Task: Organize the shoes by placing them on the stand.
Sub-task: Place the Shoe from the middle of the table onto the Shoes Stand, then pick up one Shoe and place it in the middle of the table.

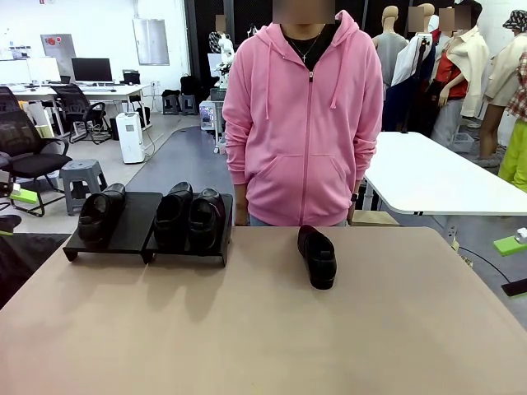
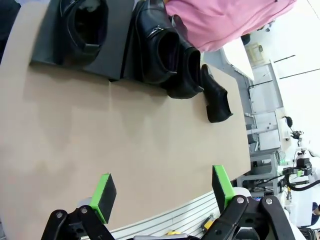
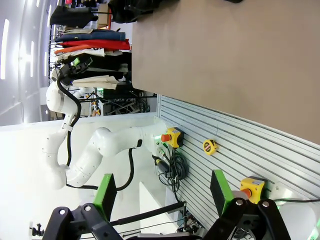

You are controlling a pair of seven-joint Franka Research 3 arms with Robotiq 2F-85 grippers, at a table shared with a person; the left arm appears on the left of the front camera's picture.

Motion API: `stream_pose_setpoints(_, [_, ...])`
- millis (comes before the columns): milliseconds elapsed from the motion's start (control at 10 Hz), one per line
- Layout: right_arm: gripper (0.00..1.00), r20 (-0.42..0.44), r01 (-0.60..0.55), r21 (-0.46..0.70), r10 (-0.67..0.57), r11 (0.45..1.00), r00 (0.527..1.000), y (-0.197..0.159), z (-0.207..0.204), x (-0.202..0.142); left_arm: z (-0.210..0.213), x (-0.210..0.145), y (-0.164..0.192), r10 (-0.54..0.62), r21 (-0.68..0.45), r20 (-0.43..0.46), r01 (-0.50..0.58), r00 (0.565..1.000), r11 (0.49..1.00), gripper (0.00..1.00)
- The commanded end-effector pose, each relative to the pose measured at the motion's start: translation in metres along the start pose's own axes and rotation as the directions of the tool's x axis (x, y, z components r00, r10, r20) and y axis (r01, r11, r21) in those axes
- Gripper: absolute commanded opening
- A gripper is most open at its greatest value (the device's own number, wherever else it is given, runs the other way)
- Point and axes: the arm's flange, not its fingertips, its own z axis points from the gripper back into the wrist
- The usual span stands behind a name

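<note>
The stand [image 1: 132, 234] is two black sloped platforms side by side at the table's far left. One glossy black shoe [image 1: 100, 214] rests on the left platform and two shoes [image 1: 173, 216] [image 1: 206, 218] on the right one. Another shoe [image 1: 317, 257] lies on the table right of the stand, in front of the person. The left wrist view shows the stand [image 2: 65, 57], the shoes on it [image 2: 87, 22] [image 2: 157, 47] and the loose shoe [image 2: 216, 97]. My left gripper [image 2: 162, 192] hangs open and empty, well back from them. My right gripper [image 3: 162, 195] is open and empty off the table's near edge.
A person in a pink hoodie [image 1: 303, 123] stands close against the far edge. The tan tabletop [image 1: 263, 329] is bare in the middle and front. A white table [image 1: 436, 177] stands behind on the right. Below the near edge, a slatted panel [image 3: 235, 145] carries stop buttons and a tape measure.
</note>
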Motion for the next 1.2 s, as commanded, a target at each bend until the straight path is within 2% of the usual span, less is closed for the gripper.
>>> stream_pose_setpoints(0, [1.00,0.006,-0.019,0.022,0.019,1.000,1.000,0.003,0.003,0.002,0.001,-0.003,0.002,0.014,-0.001,-0.008,-0.014,1.000,1.000,1.00])
stream_pose_setpoints(900, [1.00,0.000,0.000,0.000,0.000,1.000,1.000,0.000,0.000,0.000,0.001,-0.003,0.002,0.014,-0.001,-0.008,-0.014,1.000,1.000,1.00])
stream_pose_setpoints(1000, [1.00,-0.009,-0.009,-0.099,0.008,0.995,1.000,0.022,-0.023,0.019,0.001,-0.003,0.002,0.014,-0.001,-0.008,-0.014,1.000,1.000,1.00])
stream_pose_setpoints(1100, [1.00,-0.070,-0.049,-0.282,0.031,0.958,0.997,0.055,-0.061,0.074,0.001,-0.003,0.002,0.014,-0.001,-0.008,-0.014,1.000,1.000,1.00])
